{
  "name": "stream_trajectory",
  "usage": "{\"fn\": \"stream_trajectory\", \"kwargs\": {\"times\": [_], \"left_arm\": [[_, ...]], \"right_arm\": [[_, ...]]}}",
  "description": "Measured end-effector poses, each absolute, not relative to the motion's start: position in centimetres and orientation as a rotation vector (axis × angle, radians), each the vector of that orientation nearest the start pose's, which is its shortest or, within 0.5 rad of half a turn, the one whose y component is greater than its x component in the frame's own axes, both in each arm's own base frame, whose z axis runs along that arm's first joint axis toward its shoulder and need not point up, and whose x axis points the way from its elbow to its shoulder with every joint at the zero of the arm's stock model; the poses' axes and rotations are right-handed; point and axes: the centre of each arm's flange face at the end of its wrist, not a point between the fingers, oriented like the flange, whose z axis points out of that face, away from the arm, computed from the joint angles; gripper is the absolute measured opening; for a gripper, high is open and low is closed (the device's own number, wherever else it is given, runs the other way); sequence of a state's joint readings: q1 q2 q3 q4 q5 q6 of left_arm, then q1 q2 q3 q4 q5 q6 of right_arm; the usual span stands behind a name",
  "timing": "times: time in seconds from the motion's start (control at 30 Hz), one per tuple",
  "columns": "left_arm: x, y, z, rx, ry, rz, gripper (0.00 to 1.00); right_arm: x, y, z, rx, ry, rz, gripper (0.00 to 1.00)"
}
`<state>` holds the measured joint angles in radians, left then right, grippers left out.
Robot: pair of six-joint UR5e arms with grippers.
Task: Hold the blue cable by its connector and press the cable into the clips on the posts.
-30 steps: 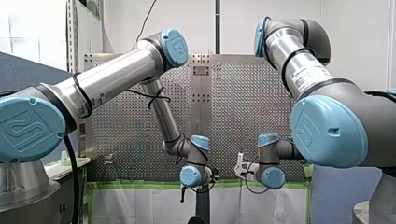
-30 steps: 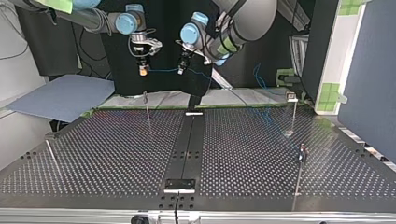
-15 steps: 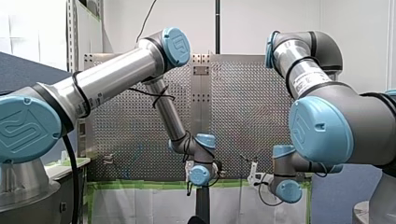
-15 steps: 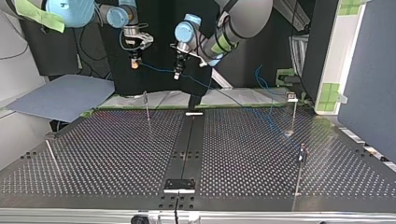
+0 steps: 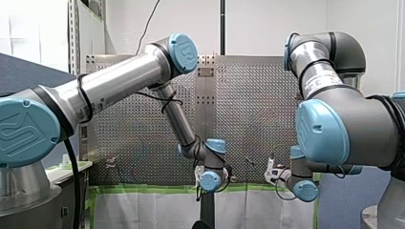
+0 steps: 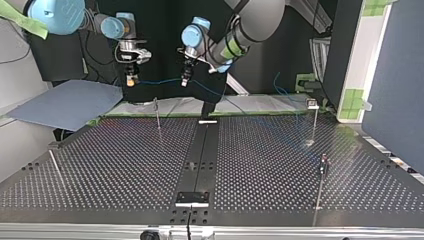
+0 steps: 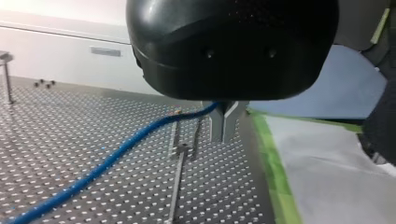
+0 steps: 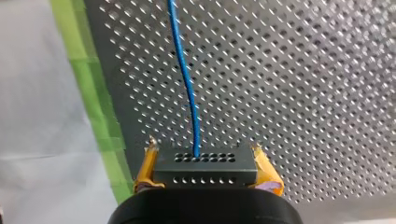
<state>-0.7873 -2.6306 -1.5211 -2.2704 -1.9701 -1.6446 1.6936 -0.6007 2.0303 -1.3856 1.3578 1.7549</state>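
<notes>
Robotics lab: perforated table [image 6: 125, 165], green tape [image 8: 88, 88] edging.

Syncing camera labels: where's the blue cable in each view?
Front: too thin to make out.
Top: cable strung between my right gripper and my left gripper.
Left wrist: runs from the fingers out over the table.
Right wrist: leaves the connector, straight ahead.
Shared landmark: green tape at the table's edge.
</notes>
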Motion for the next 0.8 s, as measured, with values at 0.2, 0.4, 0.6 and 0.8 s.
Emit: {"fn": "stream_trajectory", "kwargs": {"times": [0.2,0.4,0.6,0.8], "left_arm": [[39.5,-53.7,-9.4,0.329,1.717,-0.278,0.0],[41.0,-55.1,-8.9,0.306,1.695,-0.278,0.0],[42.4,-56.5,-7.5,0.269,1.654,-0.275,0.0],[43.1,-57.3,-6.6,0.245,1.631,-0.27,0.0]], "right_arm": [[19.3,-49.3,-8.6,1.379,-1.236,1.578,0.0],[17.3,-50.8,-8.5,1.374,-1.223,1.576,0.0],[15.5,-52.5,-8.2,1.381,-1.204,1.575,0.0],[15.3,-53.5,-8.0,1.409,-1.177,1.601,0.0]]}}
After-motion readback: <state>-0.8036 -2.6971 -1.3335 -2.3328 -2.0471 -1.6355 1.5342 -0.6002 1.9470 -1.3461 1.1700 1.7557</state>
